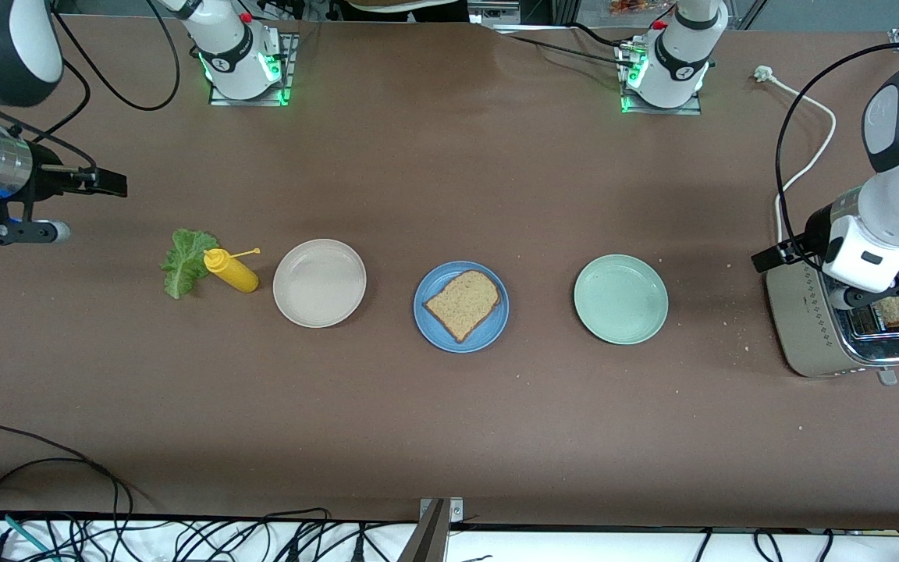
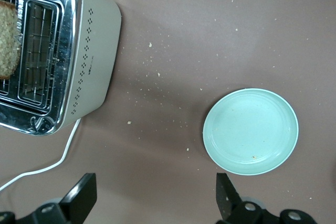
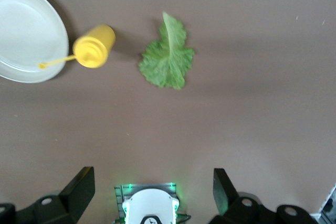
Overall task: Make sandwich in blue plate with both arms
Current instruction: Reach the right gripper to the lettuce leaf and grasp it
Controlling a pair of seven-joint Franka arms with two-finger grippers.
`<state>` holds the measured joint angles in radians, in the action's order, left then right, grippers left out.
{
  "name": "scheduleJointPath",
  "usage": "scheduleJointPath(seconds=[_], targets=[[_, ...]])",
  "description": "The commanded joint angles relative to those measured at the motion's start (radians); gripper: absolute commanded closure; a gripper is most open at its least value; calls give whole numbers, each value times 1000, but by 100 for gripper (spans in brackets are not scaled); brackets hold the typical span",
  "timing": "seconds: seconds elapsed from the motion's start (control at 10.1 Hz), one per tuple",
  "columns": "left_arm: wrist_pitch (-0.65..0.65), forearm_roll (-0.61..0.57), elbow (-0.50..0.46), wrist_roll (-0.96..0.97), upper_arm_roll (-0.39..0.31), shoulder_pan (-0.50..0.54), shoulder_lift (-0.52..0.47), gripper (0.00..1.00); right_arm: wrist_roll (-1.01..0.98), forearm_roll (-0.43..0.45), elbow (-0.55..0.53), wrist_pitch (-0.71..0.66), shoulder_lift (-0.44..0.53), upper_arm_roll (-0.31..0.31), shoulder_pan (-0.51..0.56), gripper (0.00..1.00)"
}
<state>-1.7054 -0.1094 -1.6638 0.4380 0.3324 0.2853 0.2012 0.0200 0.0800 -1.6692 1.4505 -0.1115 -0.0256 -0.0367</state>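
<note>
The blue plate (image 1: 432,328) lies mid-table with one slice of brown speckled toast (image 1: 463,304) on it. A second toast slice (image 1: 898,307) stands in a slot of the toaster (image 1: 816,328); it also shows in the left wrist view (image 2: 8,38). The green lettuce leaf (image 1: 184,261) lies flat on the table toward the right arm's end, and shows in the right wrist view (image 3: 167,56). My left gripper (image 1: 765,260) is open and empty in the air beside the toaster (image 2: 89,61). My right gripper (image 1: 110,183) is open and empty, up over bare table.
A yellow squeeze bottle (image 1: 231,271) lies beside the lettuce. A beige plate (image 1: 319,282) and a pale green plate (image 1: 620,299) flank the blue plate. The toaster's white cable (image 1: 804,148) runs along the table's end. Crumbs are scattered near the toaster.
</note>
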Motion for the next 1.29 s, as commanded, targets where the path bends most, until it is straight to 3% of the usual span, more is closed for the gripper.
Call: scheduleJointPath(seconds=[0.0,0.3,0.4,0.7,1.09,1.19], targets=[[21,-16,4,-25,8,12,-14,0,8,29,-212,132,19,-48,3,0],[21,-21,6,-25,8,12,-14,0,9,27,-427,538,-16,-111,4,0],[21,-21,6,-25,8,12,-13,0,9,24,-451,641,-66,-134,4,0],[21,-21,4,-25,8,14,-13,0,47,3,-454,801,-198,-143,15,0],[21,-21,4,-24,10,12,-14,0,75,-195,-451,993,-338,-143,14,1],[21,-21,4,-24,10,12,-14,0,75,-221,-443,998,-356,-143,14,17]])
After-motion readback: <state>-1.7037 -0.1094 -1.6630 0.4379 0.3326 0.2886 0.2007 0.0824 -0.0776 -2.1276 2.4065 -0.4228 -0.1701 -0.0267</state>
